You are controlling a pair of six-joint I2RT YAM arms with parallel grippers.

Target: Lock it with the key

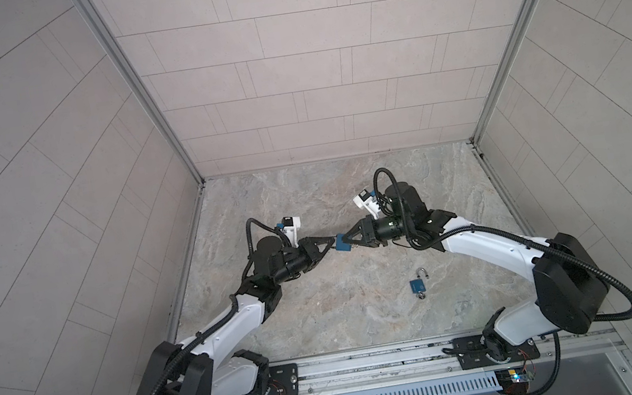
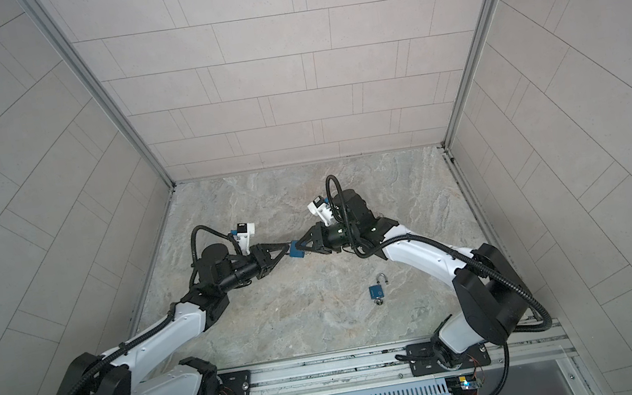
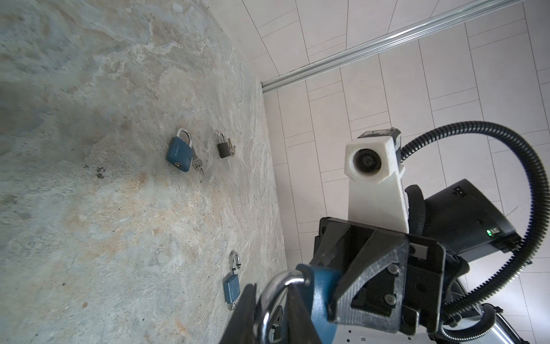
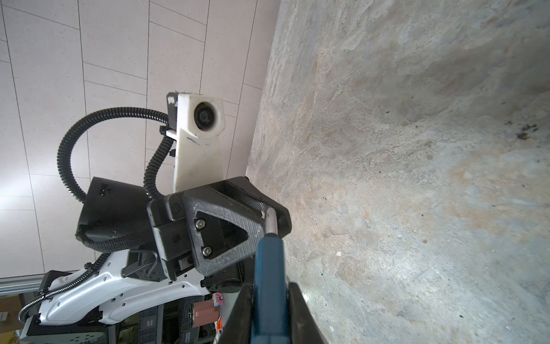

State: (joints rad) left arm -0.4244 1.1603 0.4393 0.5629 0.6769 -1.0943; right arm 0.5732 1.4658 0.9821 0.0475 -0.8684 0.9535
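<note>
Right wrist view: padlock [image 4: 269,268] held off the table [image 4: 416,178], blue body pinched between the fingers of the right gripper [image 4: 269,300], firmly clenched. Shackle [image 4: 270,219] pointing away from that wrist, straight into the left gripper [image 4: 272,227], clamped on the steel loop by the look of it. Same in the left wrist view: loop threaded between both dark fingers, body beyond. In both top views, hanging mid-table between the two tips, long axis roughly level and running along the line from one gripper to the other: shackle end leftward, body end rightward. Cannot tell whether the shackle sits open or home, nor make out a key on it. Likely next: pressing shackle and body together along that axis, each arm equally near. Spare padlock [image 1: 419,284] lying flat nearer the front edge, well apart.
</note>
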